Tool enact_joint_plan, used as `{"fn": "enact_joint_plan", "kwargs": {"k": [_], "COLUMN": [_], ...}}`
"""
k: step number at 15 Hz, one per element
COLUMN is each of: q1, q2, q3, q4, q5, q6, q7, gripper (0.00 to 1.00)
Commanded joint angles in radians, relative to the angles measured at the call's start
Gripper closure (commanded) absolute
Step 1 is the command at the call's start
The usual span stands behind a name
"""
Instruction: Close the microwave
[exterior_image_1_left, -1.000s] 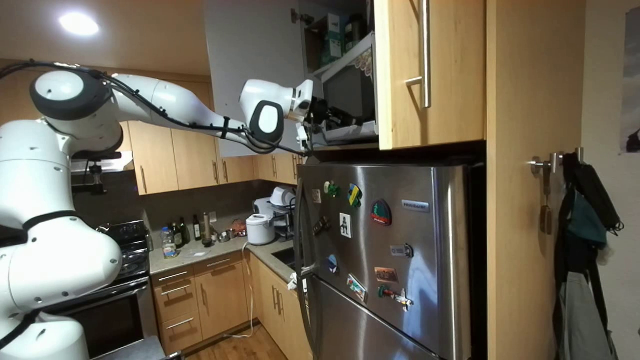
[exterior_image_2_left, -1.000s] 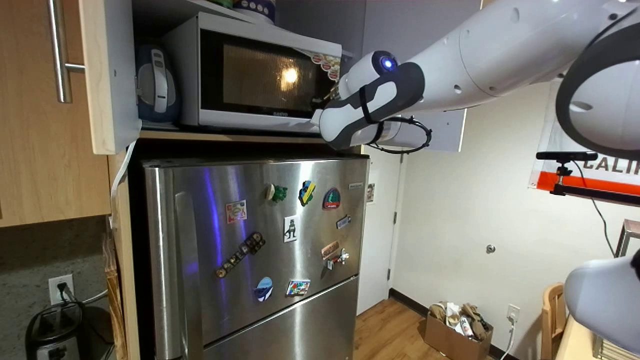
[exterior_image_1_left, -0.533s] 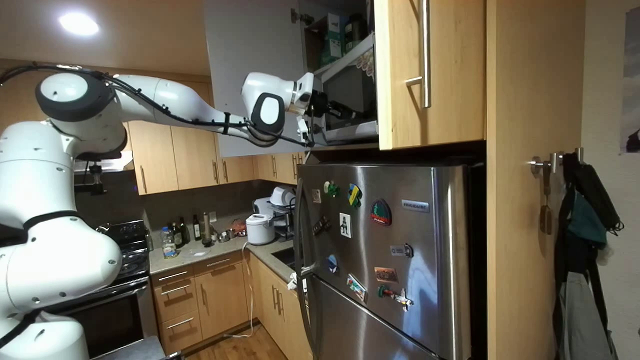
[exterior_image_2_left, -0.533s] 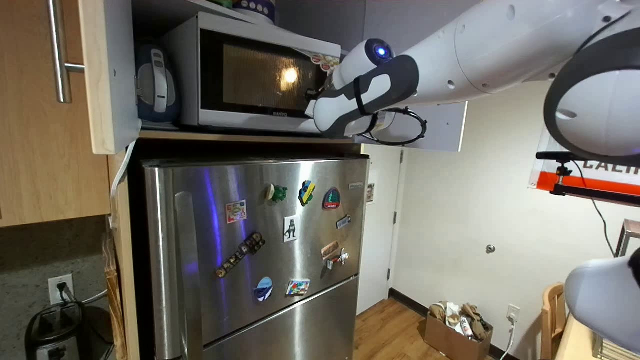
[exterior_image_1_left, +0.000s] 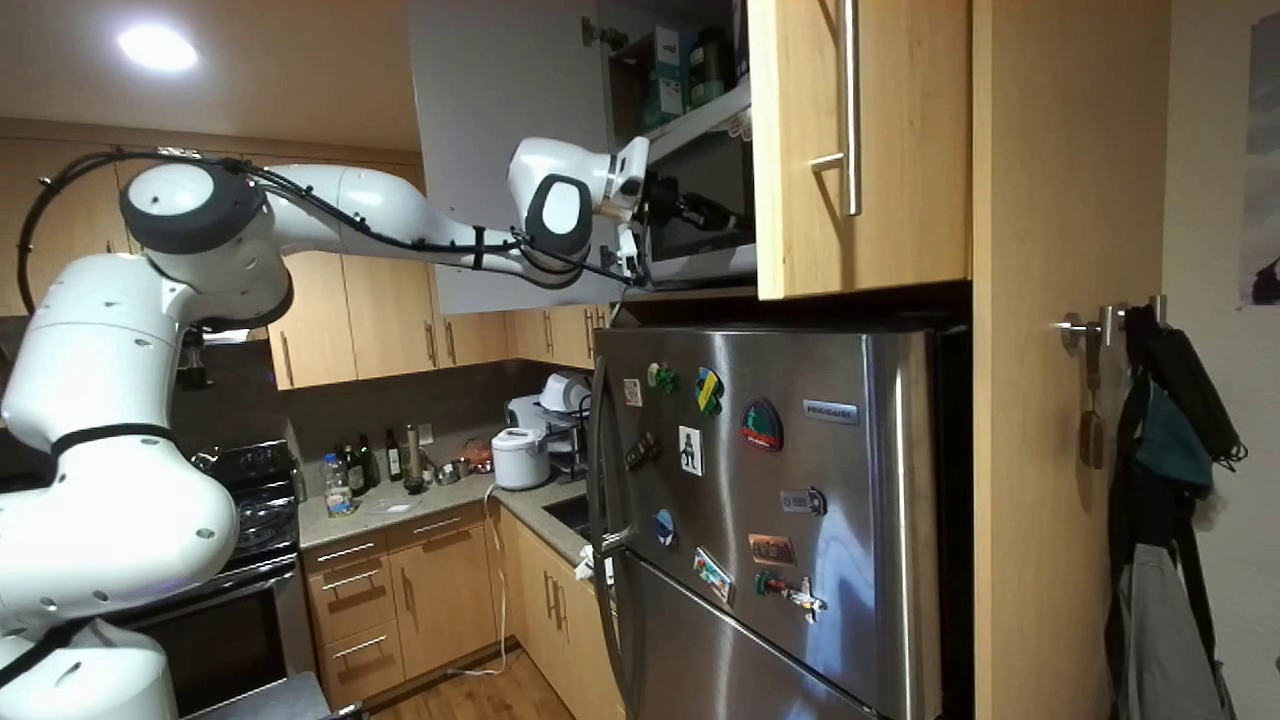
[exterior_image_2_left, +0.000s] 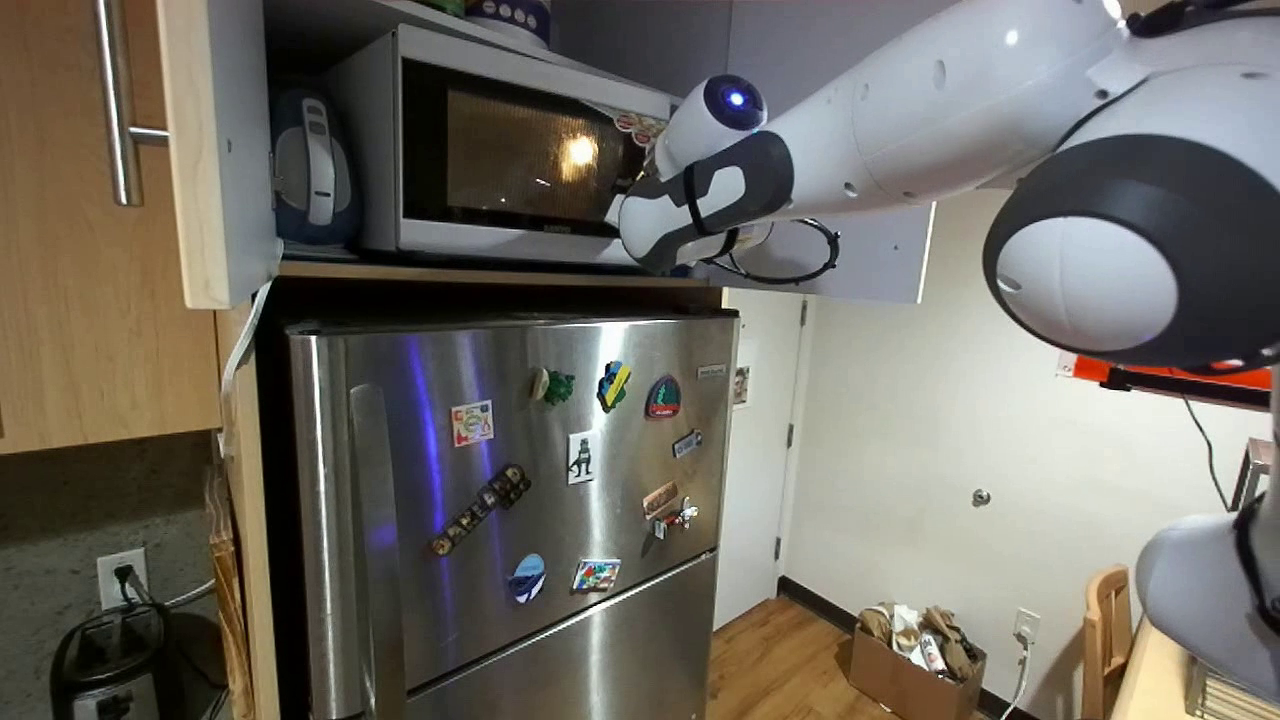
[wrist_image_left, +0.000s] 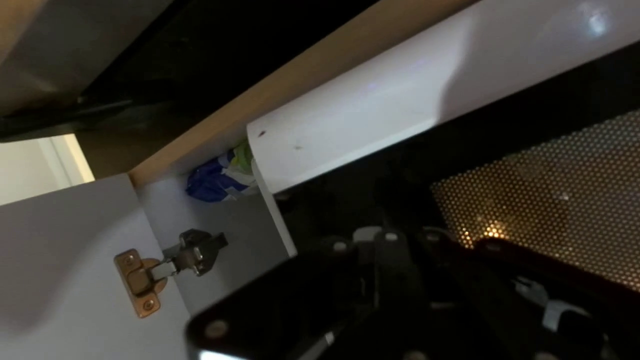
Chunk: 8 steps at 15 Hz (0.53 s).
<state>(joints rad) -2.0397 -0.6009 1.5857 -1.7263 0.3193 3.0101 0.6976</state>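
The microwave (exterior_image_2_left: 520, 150), with white-silver frame and dark glass door, sits on the cabinet shelf above the refrigerator. In an exterior view its door (exterior_image_1_left: 705, 165) stands behind my gripper (exterior_image_1_left: 740, 222), whose black fingers point at the glass. Seen from the wrist, the gripper (wrist_image_left: 379, 234) is shut, its fingertips together with nothing between them, in front of the dark door border beside the perforated window (wrist_image_left: 545, 195). Whether the tips touch the glass is too dark to tell. My arm's wrist covers the right end of the door in an exterior view, and a small gap there cannot be judged.
Below stands the steel refrigerator (exterior_image_2_left: 560, 640) with magnets. Cabinet doors hang open on both sides: a grey inner face (exterior_image_1_left: 500, 120) behind my arm, and a wood door (exterior_image_1_left: 870, 230). A hinge (wrist_image_left: 137, 282) shows near the gripper. A blue appliance (exterior_image_2_left: 312, 170) sits beside the microwave.
My arm and shut gripper have moved further toward the cabinet. The microwave door has swung slightly inward with them. The elbow has shifted in both exterior views.
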Motion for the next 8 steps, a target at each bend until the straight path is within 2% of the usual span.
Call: {"fn": "enact_joint_plan", "kwargs": {"k": [1,8], "q1": [-0.118,-0.265], "q2": [-0.051,-0.062], "q3": [0.048,0.163], "q4": [0.104,0.221], "q5": [0.024,0.035], "q6": [-0.047,-0.021], "q7": [0.056,0.053], "gripper": [1.00,1.00]}}
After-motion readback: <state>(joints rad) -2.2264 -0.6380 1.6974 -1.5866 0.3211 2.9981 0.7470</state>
